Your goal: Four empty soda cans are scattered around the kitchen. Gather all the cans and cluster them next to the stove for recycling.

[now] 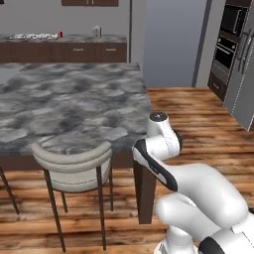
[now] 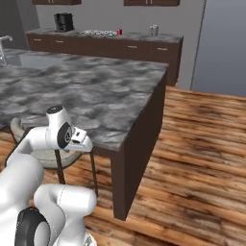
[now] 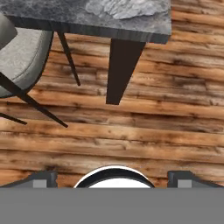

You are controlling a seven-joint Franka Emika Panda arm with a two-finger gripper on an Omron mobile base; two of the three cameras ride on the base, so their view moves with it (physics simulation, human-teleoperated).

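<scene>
The arm (image 1: 163,149) is folded low beside the corner of the island tabletop (image 1: 74,99), with the hand aimed down at the wood floor (image 3: 144,122). In the hand view the two fingers (image 3: 113,179) stand at their widest, one tip (image 3: 41,179) at each side of the bottom edge, and nothing lies between them.

One can (image 2: 119,32) stands far off on the back tabletop (image 2: 144,37), just beside the stove (image 2: 98,33); in the left base view it is a small red speck (image 1: 60,34) at the stove's right end (image 1: 32,36).

Risks, as I judge them:
- The base sits close to the island's dark end panel (image 3: 122,65) and to the stool (image 1: 74,168). Driving or swinging the arm from here could catch either one.
- The red can is tiny at this range. A small pale object (image 2: 153,30) stands farther right on the same tabletop and could be mistaken for a target.
- Counting the can by the stove as already placed may be wrong if it is not close enough.

Hard to make out:
- The stove is only a flat pale patch; burners and knobs cannot be told apart.
- Whether the red speck touches the stove or stands apart is unclear.
- What the pale object is, I cannot tell.
- A dark box (image 2: 63,21) at the back tabletop's left end is too small to identify.
</scene>
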